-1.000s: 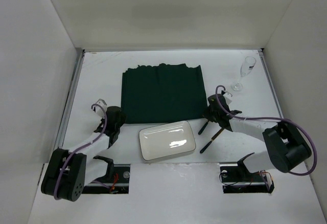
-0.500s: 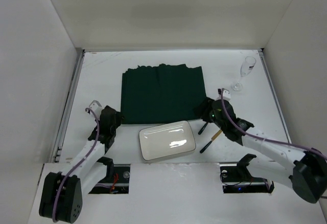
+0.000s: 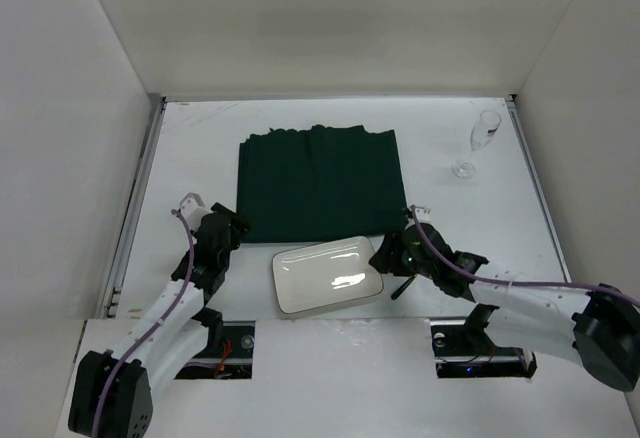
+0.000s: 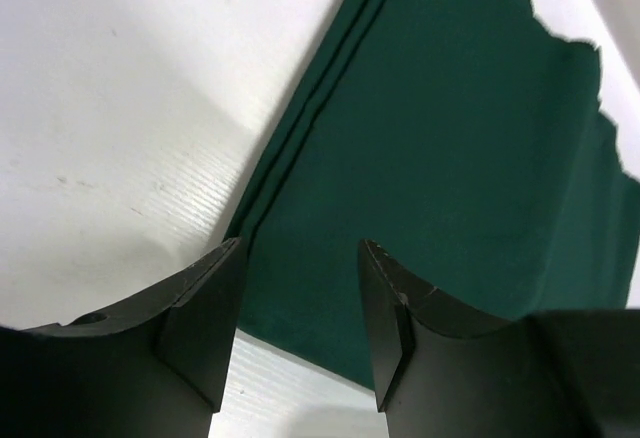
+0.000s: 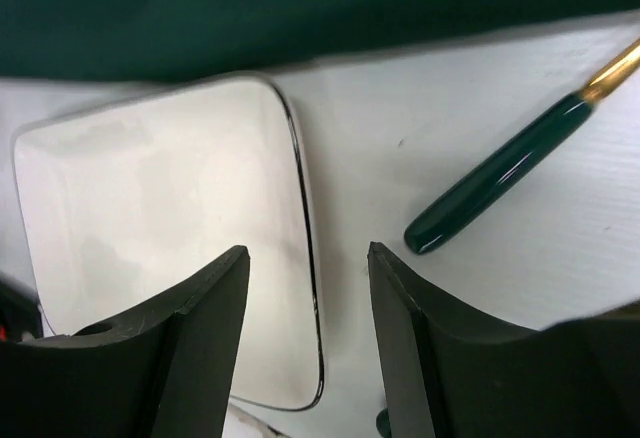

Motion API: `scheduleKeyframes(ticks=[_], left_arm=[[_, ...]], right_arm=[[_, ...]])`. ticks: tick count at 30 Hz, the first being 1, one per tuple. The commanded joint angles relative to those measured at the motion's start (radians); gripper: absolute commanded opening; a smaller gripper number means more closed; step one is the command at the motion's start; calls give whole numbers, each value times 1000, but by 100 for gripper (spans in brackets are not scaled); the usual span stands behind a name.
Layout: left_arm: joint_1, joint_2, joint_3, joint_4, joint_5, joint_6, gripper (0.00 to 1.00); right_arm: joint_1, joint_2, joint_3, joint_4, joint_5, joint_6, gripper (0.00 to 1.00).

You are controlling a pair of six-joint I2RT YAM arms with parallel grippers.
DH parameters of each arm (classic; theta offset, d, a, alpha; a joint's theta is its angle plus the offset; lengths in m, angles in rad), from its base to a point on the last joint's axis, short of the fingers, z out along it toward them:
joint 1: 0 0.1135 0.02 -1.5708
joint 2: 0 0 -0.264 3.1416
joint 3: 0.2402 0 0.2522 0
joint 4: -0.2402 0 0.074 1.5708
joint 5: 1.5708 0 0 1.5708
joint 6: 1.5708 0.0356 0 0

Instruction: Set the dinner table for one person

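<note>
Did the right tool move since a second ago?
Yes. The right tool slid left and nearer, away from the wine glass, to the white plate's right edge.

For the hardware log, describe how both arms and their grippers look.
The left arm and right arm have white tubular links joined by bulky black joints, with a thin purple cable looping along each. The left gripper and right gripper have two broad matte black fingers each. No markings are legible.

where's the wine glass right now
In the top view, the wine glass stands near the far right corner of the dinner table, right of the dark green placemat.
</note>
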Motion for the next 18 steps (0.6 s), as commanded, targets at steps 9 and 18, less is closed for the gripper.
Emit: scheduleKeyframes(ticks=[9,18], left_arm=[[-60,107,46,154,5,10,46],[-65,175,56,224,5,16,46]], right_arm=[[43,155,32,83,-82,6,54],[13,268,19,178,-135,33,27]])
